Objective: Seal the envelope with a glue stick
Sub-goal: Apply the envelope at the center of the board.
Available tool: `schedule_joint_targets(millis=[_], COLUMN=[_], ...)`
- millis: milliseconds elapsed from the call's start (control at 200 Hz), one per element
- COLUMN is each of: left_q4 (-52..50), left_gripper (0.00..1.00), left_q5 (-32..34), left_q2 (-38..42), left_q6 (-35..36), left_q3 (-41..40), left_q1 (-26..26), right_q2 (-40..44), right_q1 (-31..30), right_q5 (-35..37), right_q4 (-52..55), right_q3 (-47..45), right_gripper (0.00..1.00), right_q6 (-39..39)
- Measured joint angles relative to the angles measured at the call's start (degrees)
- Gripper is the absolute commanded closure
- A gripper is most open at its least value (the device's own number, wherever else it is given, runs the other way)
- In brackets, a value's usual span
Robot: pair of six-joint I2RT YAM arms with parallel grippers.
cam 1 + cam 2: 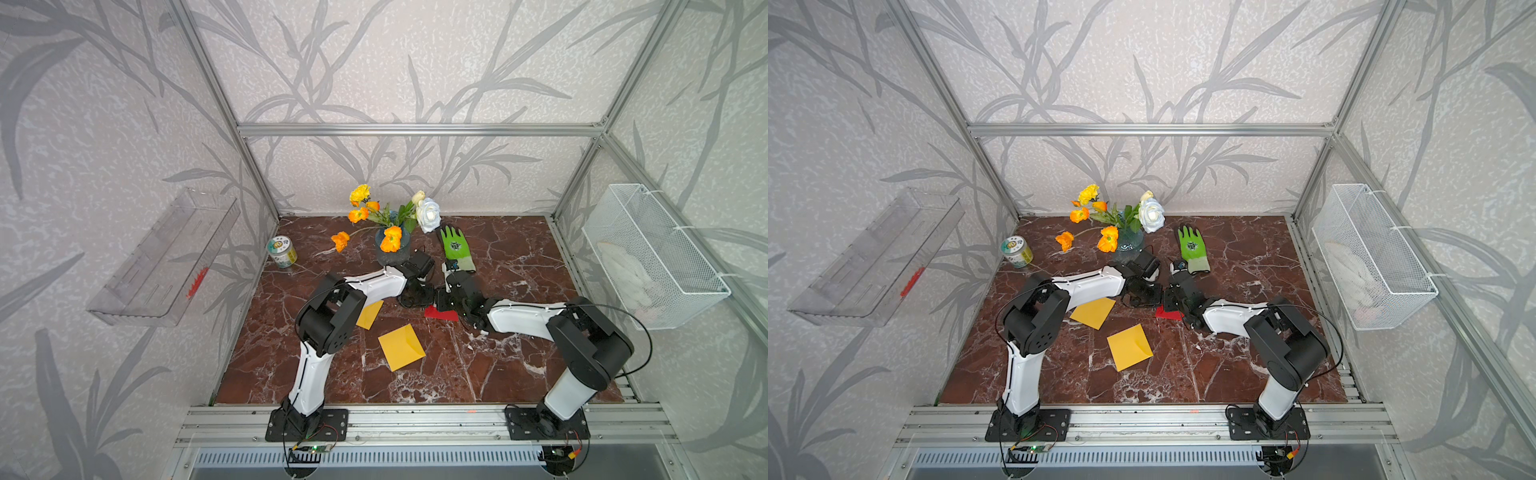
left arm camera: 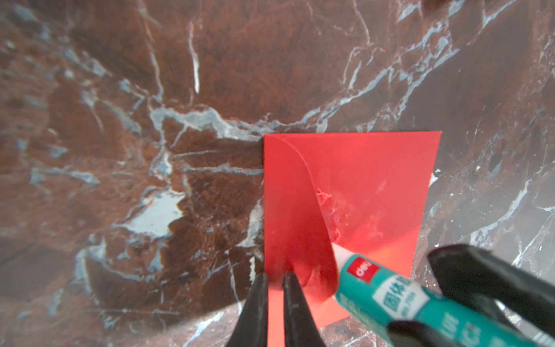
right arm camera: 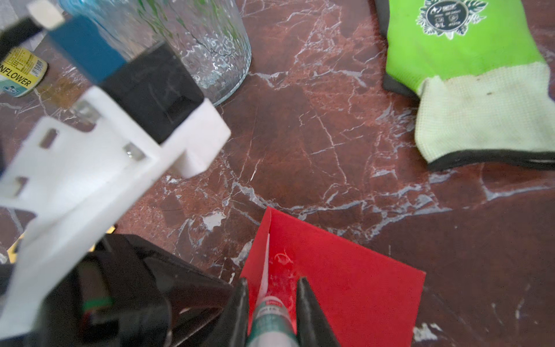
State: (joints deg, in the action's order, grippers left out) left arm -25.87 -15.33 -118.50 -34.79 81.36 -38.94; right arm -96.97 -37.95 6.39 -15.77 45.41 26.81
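Right fingers [image 3: 307, 312]: nearest the lens, clamped round glue stick [image 3: 270, 318]. Surface [image 3: 300, 135]: red marble. Red envelope [image 3: 354, 288]: lying flat, glue-smeared. Flap [image 2: 294, 216]: pinched up by left fingers [image 2: 292, 303]. Glue stick tip: under flap. Step, apparently: gluing. Next probably calls for withdrawing stick, pressing flap down.

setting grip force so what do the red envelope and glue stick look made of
The red envelope: thin matte paper, it seems; its flap bends in a soft curl. The glue stick: likely smooth plastic tube, teal printed label with a slight sheen, white glue tip.
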Motion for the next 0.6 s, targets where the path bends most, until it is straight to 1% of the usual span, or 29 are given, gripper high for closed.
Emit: schedule_joint_targets(millis=[230, 410, 605], left_q4=[-0.46, -0.68, -0.7], left_gripper=[0.88, 0.9, 0.9], left_q5=[0.31, 0.57, 0.87], left_q2=[-1.27, -1.49, -1.49], left_q6=[0.37, 0.81, 1.49], left_q3=[1.68, 1.92, 1.92], left_q1=[-0.09, -0.13, -0.28], right_q2=[3.61, 10.12, 17.14], right_q1=[0.02, 1.6, 4.37], right_q5=[-0.94, -2.6, -3.41], right_q4=[4.46, 8.31, 8.85], right_q3=[-1.53, -4.0, -5.29], right_gripper=[1.0, 1.0, 1.0], right_q6=[1.29, 3.13, 4.5])
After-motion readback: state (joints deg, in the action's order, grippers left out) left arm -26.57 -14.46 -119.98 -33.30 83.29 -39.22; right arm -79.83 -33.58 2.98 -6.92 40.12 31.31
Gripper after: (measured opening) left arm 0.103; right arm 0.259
